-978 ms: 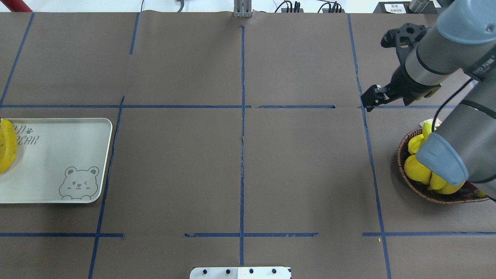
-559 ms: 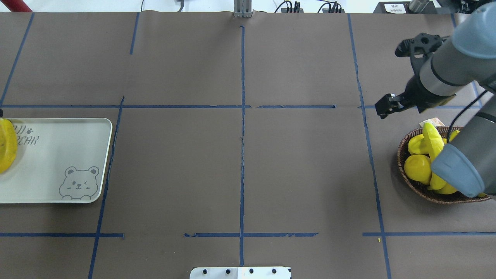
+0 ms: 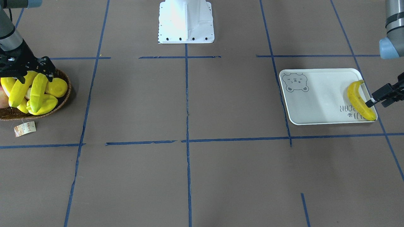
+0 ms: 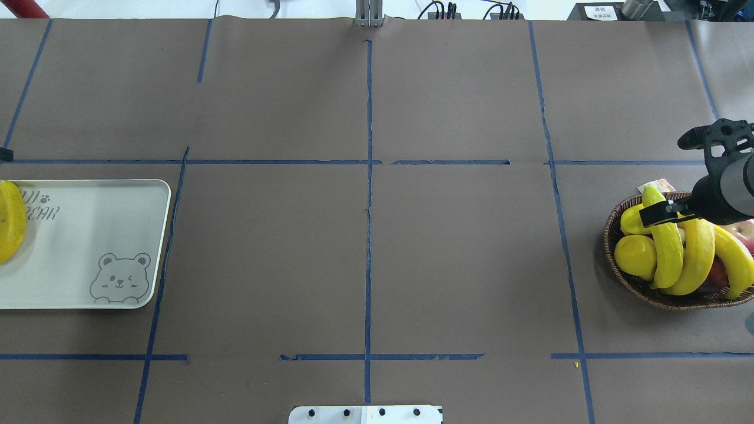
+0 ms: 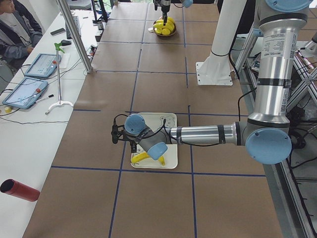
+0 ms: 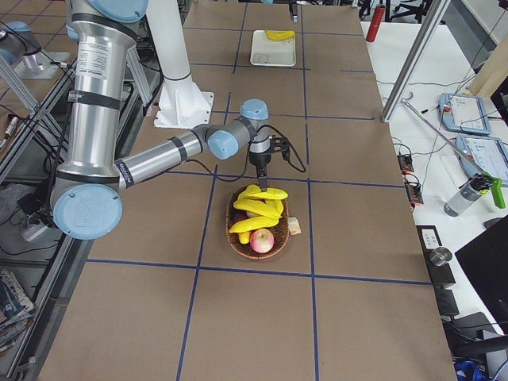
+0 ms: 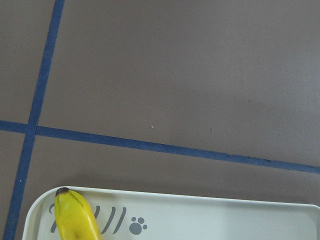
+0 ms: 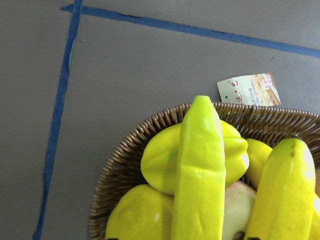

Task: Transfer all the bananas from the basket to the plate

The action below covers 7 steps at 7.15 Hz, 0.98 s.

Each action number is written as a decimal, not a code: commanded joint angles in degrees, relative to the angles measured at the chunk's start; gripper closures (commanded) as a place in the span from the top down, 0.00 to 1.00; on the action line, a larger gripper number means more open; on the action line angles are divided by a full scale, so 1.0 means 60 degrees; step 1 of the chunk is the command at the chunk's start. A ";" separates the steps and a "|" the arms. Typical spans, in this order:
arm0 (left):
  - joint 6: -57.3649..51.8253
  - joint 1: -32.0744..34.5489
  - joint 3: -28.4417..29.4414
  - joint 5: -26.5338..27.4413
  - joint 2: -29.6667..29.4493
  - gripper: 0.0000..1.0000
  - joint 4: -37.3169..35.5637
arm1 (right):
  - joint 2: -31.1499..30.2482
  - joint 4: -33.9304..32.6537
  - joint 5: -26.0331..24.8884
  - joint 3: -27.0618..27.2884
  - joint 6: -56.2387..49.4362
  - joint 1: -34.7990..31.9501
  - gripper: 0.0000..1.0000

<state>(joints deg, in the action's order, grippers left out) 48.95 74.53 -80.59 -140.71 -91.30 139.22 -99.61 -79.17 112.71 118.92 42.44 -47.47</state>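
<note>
While three bananas [image 4: 698,259] fill basket [image 4: 642,288], one banana [image 3: 359,101] lies on plate [image 3: 315,101].
Right gripper [image 4: 657,214] over basket, left gripper [image 3: 374,101] beside plate; jaws open.

- Left gripper [image 3: 374,98]: cut off by the front view's edge; jaws open.
- Banana [image 4: 10,221] beside its fingers: cropped in the overhead view.
- Basket [image 3: 67,91]: the part beyond the right gripper [image 3: 29,75] fingers is cropped.
</note>
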 commanded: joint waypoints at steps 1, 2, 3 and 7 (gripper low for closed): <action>0.0001 0.0001 -0.0002 0.0000 -0.0004 1.00 0.0000 | -0.0024 -0.0046 -0.0006 -0.0293 0.0002 0.0236 0.84; 0.0001 0.0001 -0.0002 0.0000 0.0011 1.00 0.0000 | -0.0024 -0.0047 -0.0006 -0.0410 0.0002 0.0236 0.80; 0.0001 0.0001 -0.0002 0.0000 0.0011 1.00 0.0000 | -0.0010 -0.0047 -0.0006 -0.0455 0.0002 0.0265 0.72; 0.0001 0.0001 0.0013 0.0000 -0.0004 1.00 0.0000 | -0.0024 -0.0047 0.0096 -0.0295 -0.0027 0.0207 0.01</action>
<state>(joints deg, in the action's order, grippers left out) 48.93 74.53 -80.53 -140.71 -91.24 139.22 -99.70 -79.47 112.95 116.66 42.34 -46.10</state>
